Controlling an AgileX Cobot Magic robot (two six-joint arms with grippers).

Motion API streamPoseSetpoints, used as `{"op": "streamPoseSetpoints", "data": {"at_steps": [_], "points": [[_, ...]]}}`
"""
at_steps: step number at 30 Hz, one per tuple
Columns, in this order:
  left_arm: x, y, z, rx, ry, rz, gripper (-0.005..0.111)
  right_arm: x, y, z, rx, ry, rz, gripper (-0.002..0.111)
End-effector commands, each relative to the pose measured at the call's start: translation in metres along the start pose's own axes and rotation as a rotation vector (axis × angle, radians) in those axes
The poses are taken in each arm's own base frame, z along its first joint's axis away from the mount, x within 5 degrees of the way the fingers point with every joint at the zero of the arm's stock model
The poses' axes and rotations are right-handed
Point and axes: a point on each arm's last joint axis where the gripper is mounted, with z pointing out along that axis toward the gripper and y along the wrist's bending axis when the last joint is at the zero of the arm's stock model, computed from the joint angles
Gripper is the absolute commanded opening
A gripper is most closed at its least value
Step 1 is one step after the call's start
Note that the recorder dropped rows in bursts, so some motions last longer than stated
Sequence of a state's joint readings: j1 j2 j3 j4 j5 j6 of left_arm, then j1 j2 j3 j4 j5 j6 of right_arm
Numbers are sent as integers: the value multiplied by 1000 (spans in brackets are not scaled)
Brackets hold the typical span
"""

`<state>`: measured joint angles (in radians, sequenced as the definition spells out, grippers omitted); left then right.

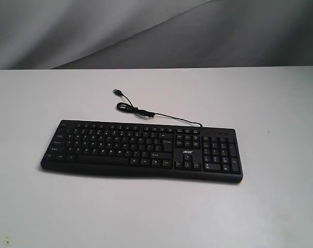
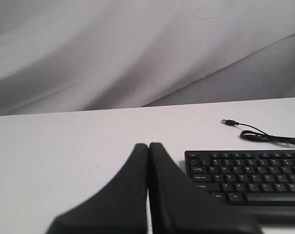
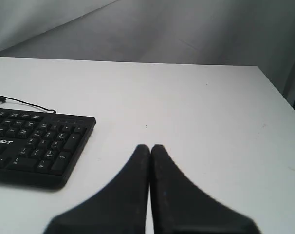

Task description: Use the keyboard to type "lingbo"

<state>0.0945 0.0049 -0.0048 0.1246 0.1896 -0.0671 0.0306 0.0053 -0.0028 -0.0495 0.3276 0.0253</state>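
1. The keyboard (image 1: 141, 150) lay flat in the lower middle of the exterior frame, a little turned. Its letter keys were toward the left and its number pad toward the right. All keys faced up with nothing over them, which I judged good for typing.
2. Its cable (image 1: 161, 115) ran from the back edge toward the middle of the frame with a small loop. The plug (image 1: 116, 92) lay free on the table (image 1: 260, 88), away from the keys.
3. The left gripper (image 2: 148, 146) had its fingers pressed together and held nothing. It was near the letter end of the keyboard. I think the closed tips make one narrow point, good for pressing a single key.
4. The right gripper (image 3: 150, 147) was closed in the same way and empty, near the number pad end.
5. Neither gripper touched a key, so I judged that no letter was being pressed.
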Motion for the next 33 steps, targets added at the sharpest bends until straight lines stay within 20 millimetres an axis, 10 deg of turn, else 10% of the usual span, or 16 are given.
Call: {"op": "streamPoseSetpoints", "data": {"at_steps": [1, 14, 33], "points": [[0, 0, 0, 6, -10, -1, 1, 1, 0, 0, 4, -1, 4, 0], [0, 0, 0, 6, -10, -1, 1, -2, -1, 0, 10, -33, -19, 0], [0, 0, 0, 6, -10, -1, 1, -63, 3, -26, -145, -760, 283, 0]]}}
